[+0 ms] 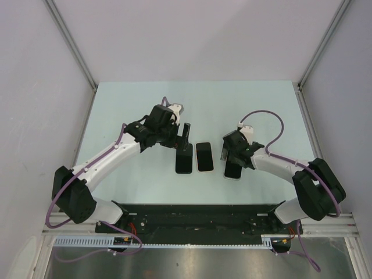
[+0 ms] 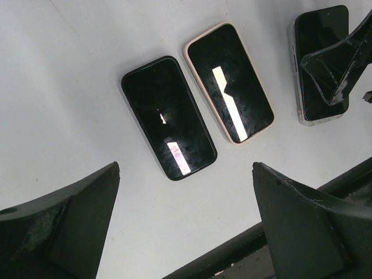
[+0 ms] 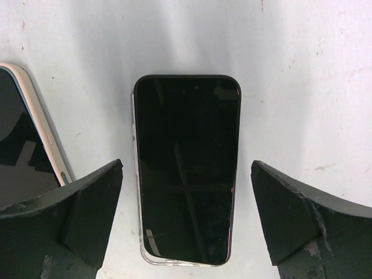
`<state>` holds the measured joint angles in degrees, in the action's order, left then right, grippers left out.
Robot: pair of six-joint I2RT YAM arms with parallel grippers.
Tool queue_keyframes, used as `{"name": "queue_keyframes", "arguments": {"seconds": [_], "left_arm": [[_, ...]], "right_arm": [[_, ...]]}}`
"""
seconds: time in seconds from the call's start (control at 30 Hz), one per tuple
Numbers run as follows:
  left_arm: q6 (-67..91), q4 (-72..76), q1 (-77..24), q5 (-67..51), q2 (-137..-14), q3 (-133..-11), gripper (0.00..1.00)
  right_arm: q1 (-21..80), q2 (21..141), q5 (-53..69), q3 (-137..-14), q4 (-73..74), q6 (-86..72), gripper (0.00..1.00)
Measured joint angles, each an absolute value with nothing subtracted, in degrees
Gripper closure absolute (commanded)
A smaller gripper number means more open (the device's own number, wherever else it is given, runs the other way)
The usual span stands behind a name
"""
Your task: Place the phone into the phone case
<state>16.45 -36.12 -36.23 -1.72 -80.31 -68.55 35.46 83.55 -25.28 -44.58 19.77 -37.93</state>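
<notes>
Phones lie three in a row on the pale table (image 1: 133, 104), screens up, none touching another. The black phone (image 2: 168, 119) sits just ahead of the left pincer (image 2: 186, 168), whose fingers are spread wide and hold nothing; whether it wears a case I cannot tell. Beside it, toward the right pincer (image 3: 186, 168), lies the pale-cased phone (image 2: 229, 81). The clear-cased phone (image 3: 186, 128) lies directly under the right pincer, between its widely parted fingers, which grip nothing.
</notes>
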Motion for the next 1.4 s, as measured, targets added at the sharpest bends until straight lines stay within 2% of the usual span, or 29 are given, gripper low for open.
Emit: {"name": "queue_keyframes", "arguments": {"seconds": [0.27, 0.6, 0.9, 1.03, 1.23, 1.4], "left_arm": [[17.1, -32.6, -36.3, -8.3, -78.0, -65.1, 0.03], [22.8, -23.5, -39.6, -17.5, -76.2, -60.9, 0.11], [25.7, -19.7, -45.7, -18.3, -89.9, -69.6, 0.13], [27.1, -17.2, -47.2, -18.2, -96.2, -73.5, 0.16], [29.0, -13.9, -47.5, -18.2, -101.9, -74.0, 0.20], [30.1, -11.4, -47.5, -18.2, -105.9, -74.2, 0.23]], "right_arm": [[34.5, 79.2, -24.5, -44.6, 23.3, -38.3, 0.23], [24.9, 71.4, -14.4, -41.0, 23.0, -36.2, 0.41], [13.4, 69.3, 3.3, -33.1, 17.0, -34.7, 0.51], [11.4, 69.1, 9.4, -31.2, 14.0, -34.7, 0.55], [10.7, 69.2, 12.9, -30.8, 11.2, -34.0, 0.63], [10.1, 70.3, 12.8, -30.5, 9.5, -33.2, 0.75]]}}
